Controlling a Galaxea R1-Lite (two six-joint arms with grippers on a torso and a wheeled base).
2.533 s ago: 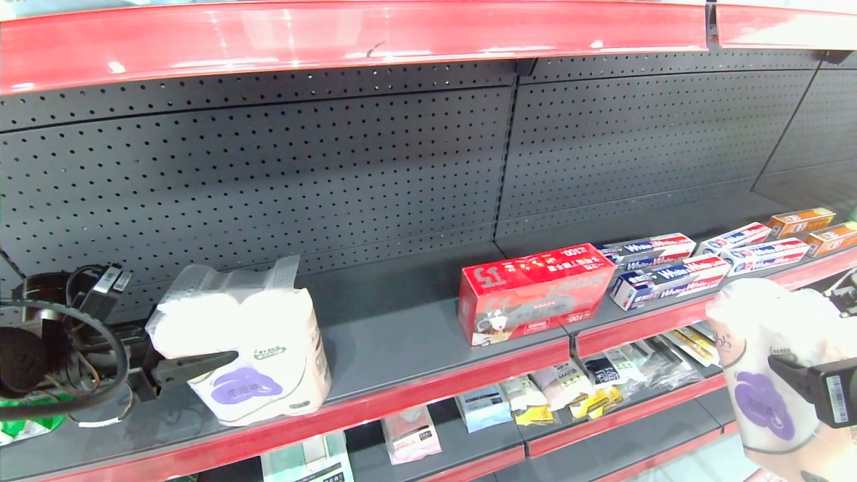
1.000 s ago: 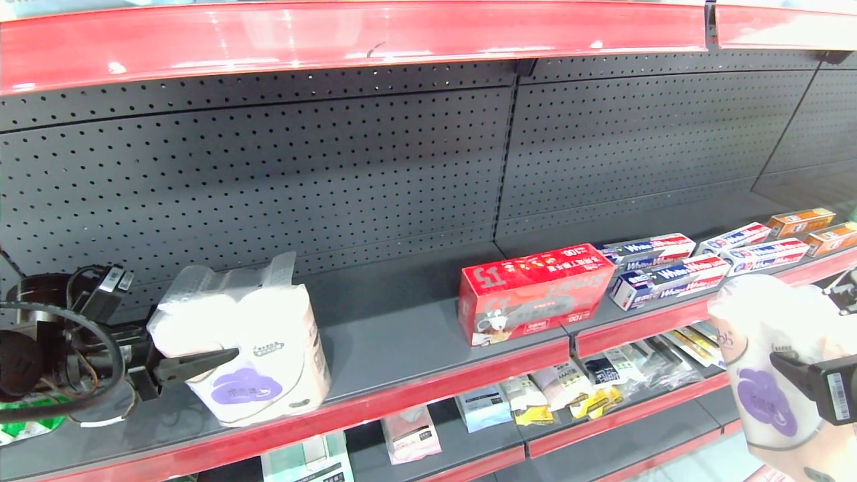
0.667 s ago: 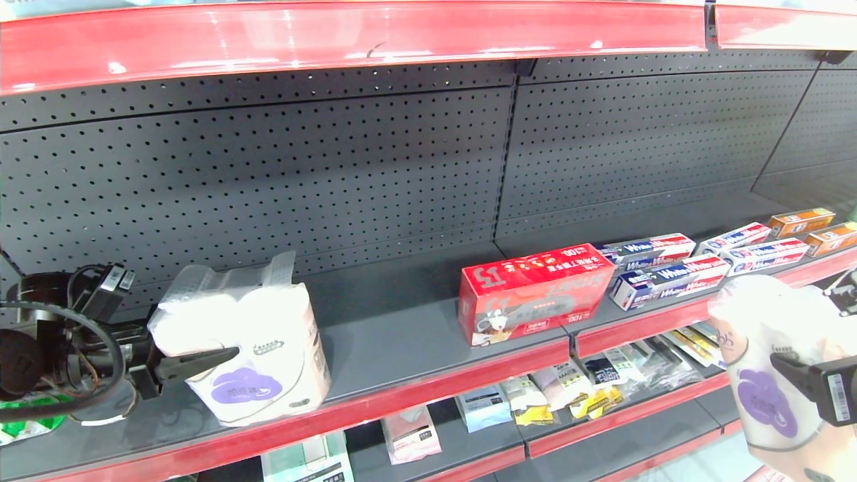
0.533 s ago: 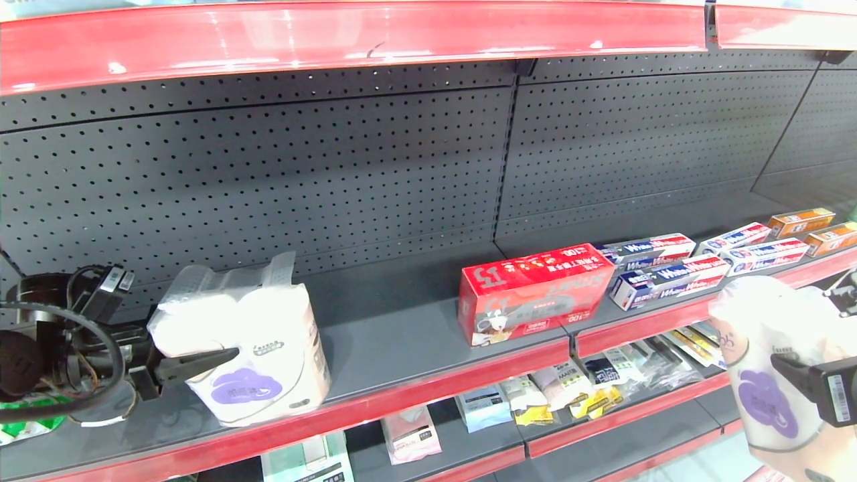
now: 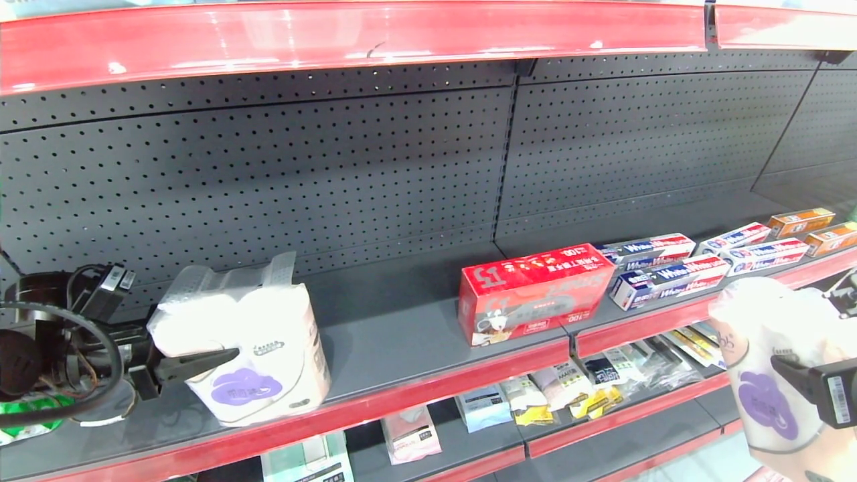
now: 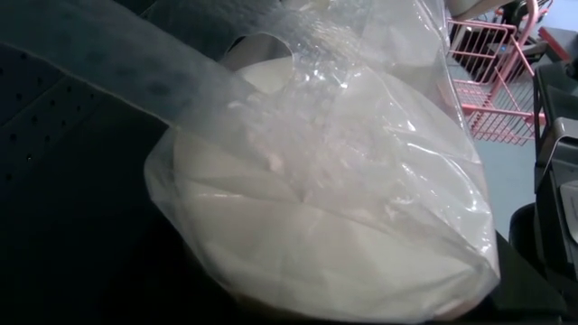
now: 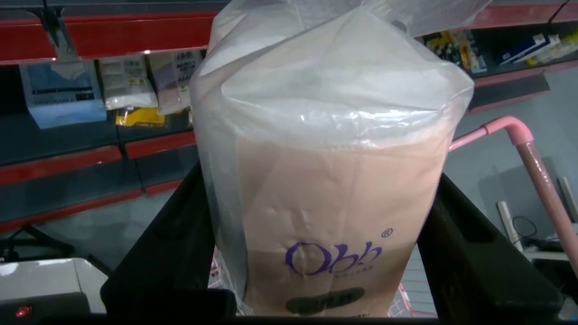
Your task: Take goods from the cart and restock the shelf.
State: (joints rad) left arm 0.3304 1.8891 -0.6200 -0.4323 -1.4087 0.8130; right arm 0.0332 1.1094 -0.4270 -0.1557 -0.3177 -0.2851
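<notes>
While restocking appears roughly midway, the right claw [image 7: 325,280], at the frame's lower right and nearest the camera, is clamped on a roll pack [image 5: 770,321] that sits upright between its jaws, in the air short of the shelf [image 5: 402,335]. Farther in, at lower left, the left claw [image 5: 214,348] grips a second roll pack [image 5: 268,314] already standing on the shelf, release pending. Beyond, a red box [image 5: 535,291] and toothpaste cartons [image 5: 669,274] line the front edge; bare board between awaits stock.
</notes>
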